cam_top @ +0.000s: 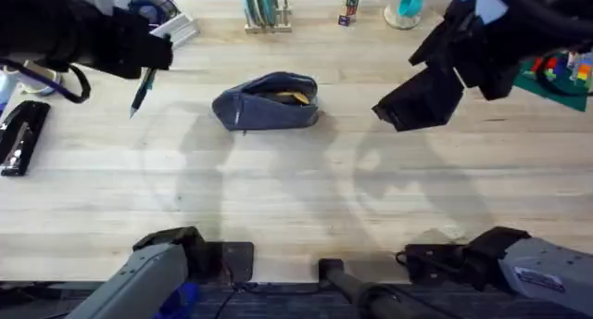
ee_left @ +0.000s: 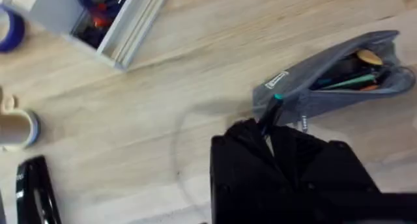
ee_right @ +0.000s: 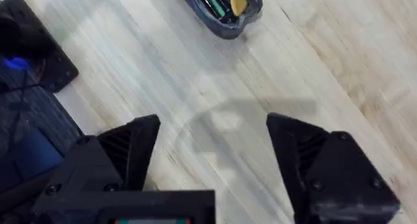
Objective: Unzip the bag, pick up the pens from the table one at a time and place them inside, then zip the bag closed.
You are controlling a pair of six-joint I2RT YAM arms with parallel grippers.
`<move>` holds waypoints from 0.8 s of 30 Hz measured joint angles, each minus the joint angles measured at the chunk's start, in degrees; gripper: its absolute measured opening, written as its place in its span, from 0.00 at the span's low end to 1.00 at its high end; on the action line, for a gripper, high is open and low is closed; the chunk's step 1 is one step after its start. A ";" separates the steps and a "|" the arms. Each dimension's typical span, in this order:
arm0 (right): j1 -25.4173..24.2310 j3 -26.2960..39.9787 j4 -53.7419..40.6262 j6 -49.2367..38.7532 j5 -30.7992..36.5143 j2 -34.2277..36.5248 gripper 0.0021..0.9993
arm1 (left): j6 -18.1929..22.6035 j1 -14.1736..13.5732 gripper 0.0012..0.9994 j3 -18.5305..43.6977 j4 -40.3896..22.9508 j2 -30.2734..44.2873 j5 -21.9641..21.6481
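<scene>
The grey-blue bag (cam_top: 267,101) lies unzipped on the table (cam_top: 296,198), a little behind its middle, with several pens and a yellow item showing inside. My left gripper (cam_top: 153,67) hovers to the bag's left, shut on a dark pen (cam_top: 142,91) that hangs down from it. In the left wrist view the pen (ee_left: 272,110), with its teal section, pokes out from my shut left gripper (ee_left: 267,129) toward the open bag (ee_left: 326,87). My right gripper (cam_top: 408,110) floats to the bag's right, open and holding nothing. Its view shows my right gripper (ee_right: 212,129) spread wide, the bag (ee_right: 221,9) beyond.
A black stapler (cam_top: 20,138) lies at the left edge. A grey box (ee_left: 98,15) and tape rolls (ee_left: 16,129) sit at the back left. A dish rack (cam_top: 264,8) stands at the back, and a green mat with coloured bricks (cam_top: 561,73) lies far right.
</scene>
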 joint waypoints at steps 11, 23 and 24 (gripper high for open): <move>0.00 0.00 0.00 0.02 0.00 -0.01 1.00 | 7.28 -8.68 0.04 1.38 -5.07 -2.80 1.56; 0.00 0.00 0.00 0.02 -0.02 -0.01 1.00 | 17.13 -9.32 0.04 5.60 -6.12 -2.82 11.83; 0.00 0.00 0.00 0.02 0.00 -0.02 1.00 | 17.98 -9.32 0.04 5.60 -6.12 -2.82 13.07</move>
